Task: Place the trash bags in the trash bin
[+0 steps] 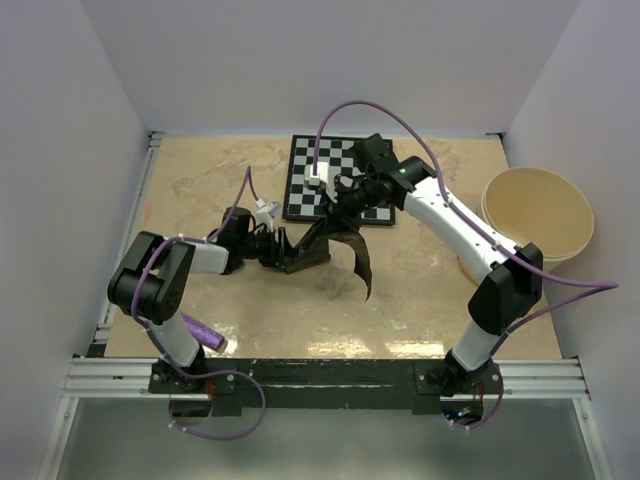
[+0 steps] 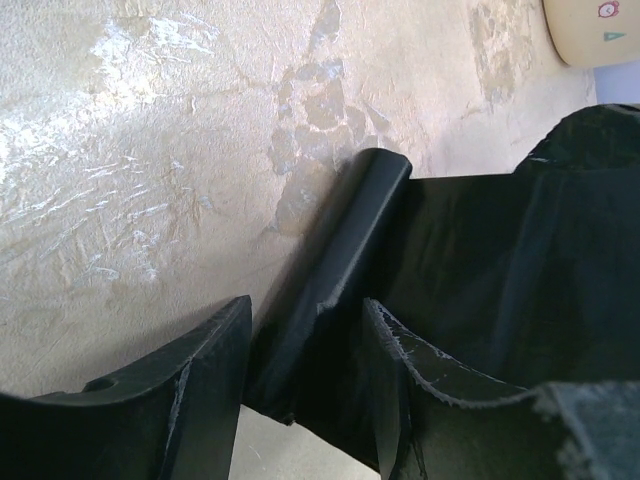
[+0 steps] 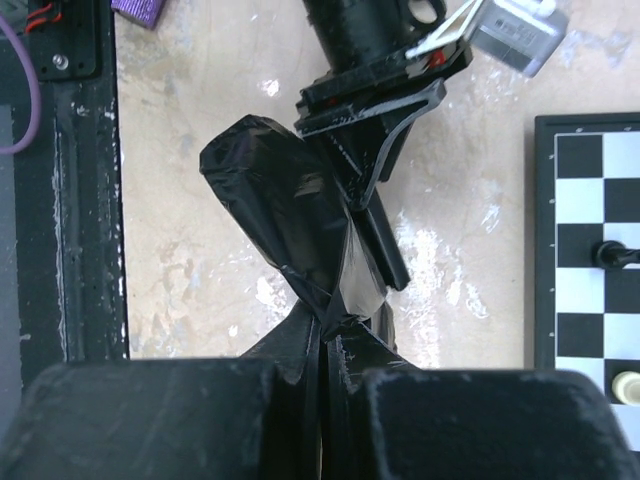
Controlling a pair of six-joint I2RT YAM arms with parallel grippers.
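Trash bag [image 1: 340,245]: black film pinched between pressed-together fingers of right gripper [image 3: 322,375], stretched to left gripper [image 1: 288,253], jaws spread astride a rolled fold; hanging above table [image 1: 420,290]. Trash bin [image 1: 535,215] well apart, beyond right arm.

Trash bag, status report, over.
Right tool shut on trash bag. Left tool open around its roll end. Trash bin empty, far right. Nothing blocking.
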